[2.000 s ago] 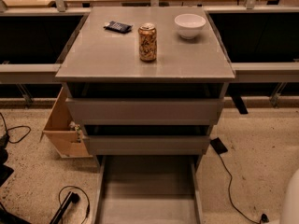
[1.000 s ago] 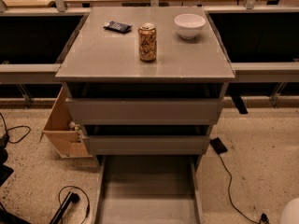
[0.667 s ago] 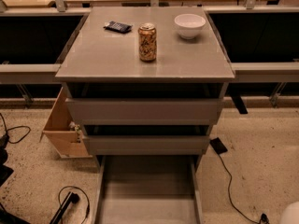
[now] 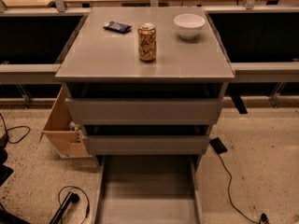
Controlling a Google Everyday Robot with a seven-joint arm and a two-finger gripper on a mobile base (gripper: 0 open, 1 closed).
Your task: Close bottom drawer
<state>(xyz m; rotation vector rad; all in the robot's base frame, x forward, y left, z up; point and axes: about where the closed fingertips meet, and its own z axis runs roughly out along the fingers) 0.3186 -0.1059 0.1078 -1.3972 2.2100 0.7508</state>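
Bottom drawer point(image 4: 147, 190) seen pulled out at lower centre of frame, under two like drawers. Print on can point(image 4: 147, 42), upper centre, not legible. Gripper outside frame — arm pose, jaw state not shown.

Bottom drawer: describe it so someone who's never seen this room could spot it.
Find the grey cabinet with a can on top and look down its front. The bottom drawer is lowest of three; unlike the two drawers above, it is pulled far out at floor level. The gripper is not in view.
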